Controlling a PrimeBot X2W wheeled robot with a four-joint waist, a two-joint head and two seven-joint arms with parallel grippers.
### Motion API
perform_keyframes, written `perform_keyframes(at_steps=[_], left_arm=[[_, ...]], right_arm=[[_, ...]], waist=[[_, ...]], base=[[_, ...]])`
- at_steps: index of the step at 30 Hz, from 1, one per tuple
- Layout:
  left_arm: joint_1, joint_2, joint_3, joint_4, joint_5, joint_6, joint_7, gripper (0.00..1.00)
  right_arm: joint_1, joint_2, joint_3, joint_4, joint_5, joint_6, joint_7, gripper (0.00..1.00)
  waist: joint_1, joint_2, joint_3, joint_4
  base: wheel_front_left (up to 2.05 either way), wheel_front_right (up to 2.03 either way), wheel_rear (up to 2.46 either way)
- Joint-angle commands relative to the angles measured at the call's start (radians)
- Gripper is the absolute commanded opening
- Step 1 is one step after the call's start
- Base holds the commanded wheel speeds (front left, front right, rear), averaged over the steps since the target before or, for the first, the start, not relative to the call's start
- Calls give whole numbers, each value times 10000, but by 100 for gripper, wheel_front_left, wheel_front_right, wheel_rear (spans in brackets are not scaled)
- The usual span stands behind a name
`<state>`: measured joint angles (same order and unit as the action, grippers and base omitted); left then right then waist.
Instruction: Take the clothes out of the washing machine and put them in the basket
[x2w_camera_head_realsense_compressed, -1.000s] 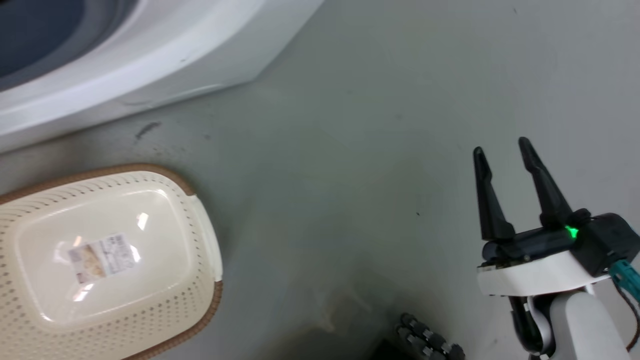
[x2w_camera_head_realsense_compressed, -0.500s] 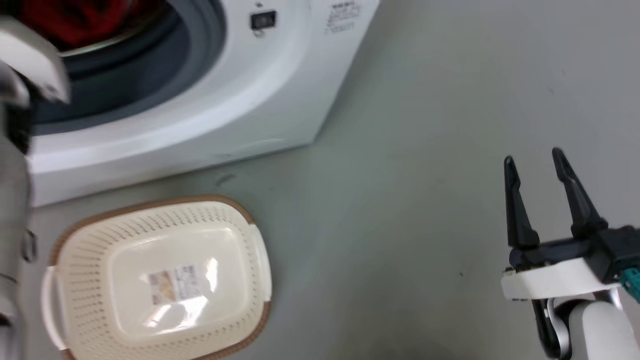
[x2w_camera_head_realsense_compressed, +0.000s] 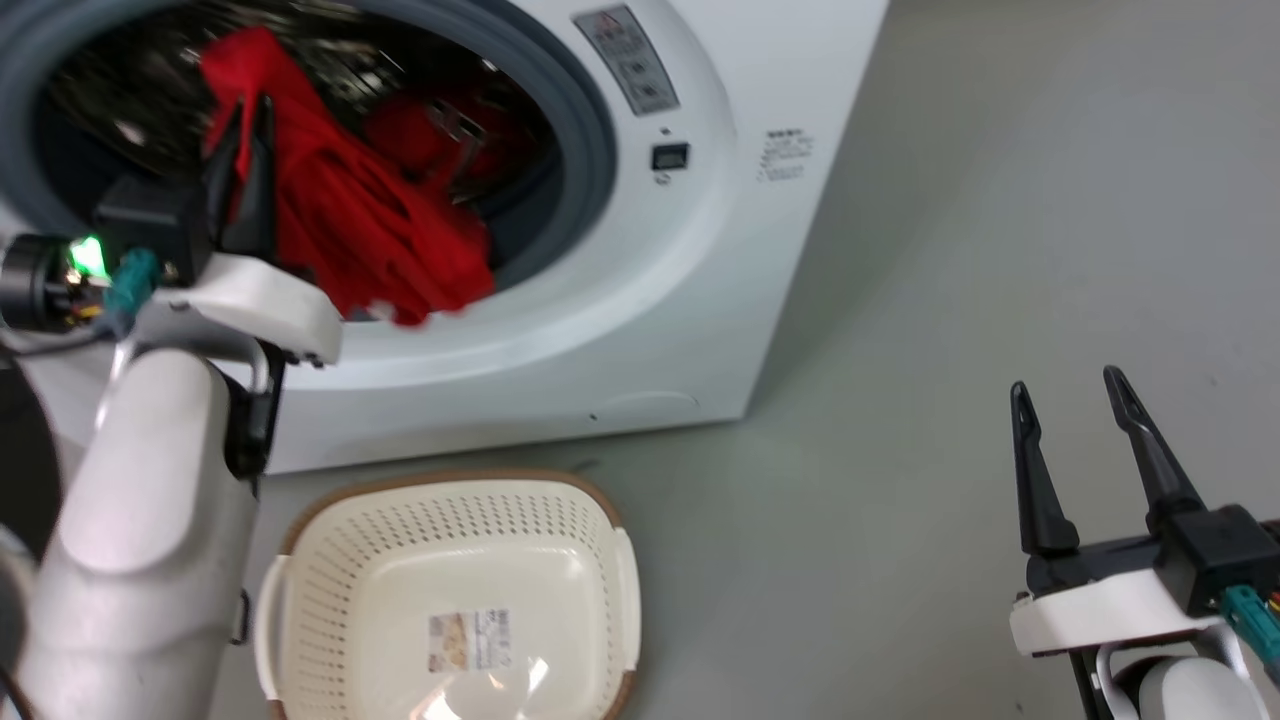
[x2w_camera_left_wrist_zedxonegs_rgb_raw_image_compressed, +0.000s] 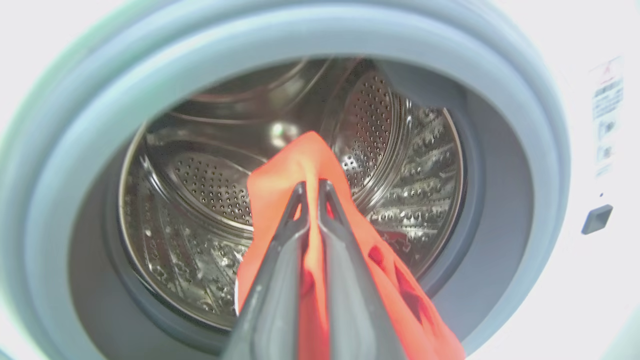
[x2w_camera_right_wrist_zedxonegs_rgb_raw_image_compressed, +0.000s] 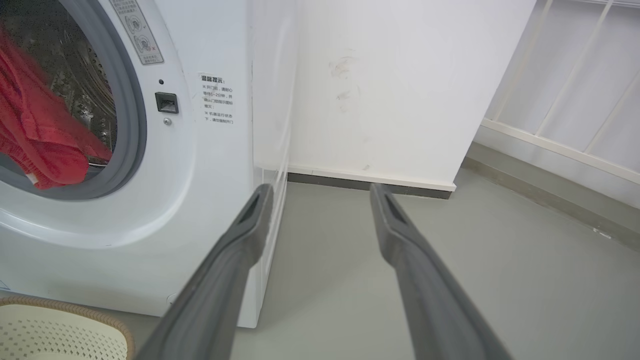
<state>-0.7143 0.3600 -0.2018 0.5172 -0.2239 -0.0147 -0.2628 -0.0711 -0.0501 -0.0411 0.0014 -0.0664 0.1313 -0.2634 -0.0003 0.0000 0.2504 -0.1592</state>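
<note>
The robot's left gripper is clamped on a red garment at the mouth of the washing machine, its two dark fingers pressed together with a fold of cloth pinched between them and a peak of fabric standing above the tips. The rest of the garment trails down in the door opening, its bottom end hanging at about the lower lip of the grey rubber ring. More red fabric shows deeper inside the perforated steel drum, too blurred to tell apart. The cream basket sits on the grey floor just before the foot of the machine, below the door opening, with a barcode sticker on its bottom; the pale left forearm stands just beside its left end. The right gripper hangs well apart on the machine's right side, over bare floor, fingers spread wide and holding nothing. Past the machine's right corner stand a white wall and a white railing.
</note>
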Motion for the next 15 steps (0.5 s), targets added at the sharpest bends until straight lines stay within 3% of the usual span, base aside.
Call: perform_keyframes(at_steps=[1,7,15], left_arm=[[366,-89,94,-370,96,4,-26,0],[1777,-350,253,-1942,343,-299,-26,0],[3489,-478,-69,-3027,420,-699,-28,0]], right_arm=[[138,0,-24,30,-73,-10,-21,100],[467,2,-70,118,-78,-10,-21,100],[719,2,-11,104,-115,-10,-22,100]], waist=[[3,0,-639,553],[3,0,-1228,1027],[3,0,-1434,1524]], base=[[0,0,0],[0,0,0],[0,0,0]])
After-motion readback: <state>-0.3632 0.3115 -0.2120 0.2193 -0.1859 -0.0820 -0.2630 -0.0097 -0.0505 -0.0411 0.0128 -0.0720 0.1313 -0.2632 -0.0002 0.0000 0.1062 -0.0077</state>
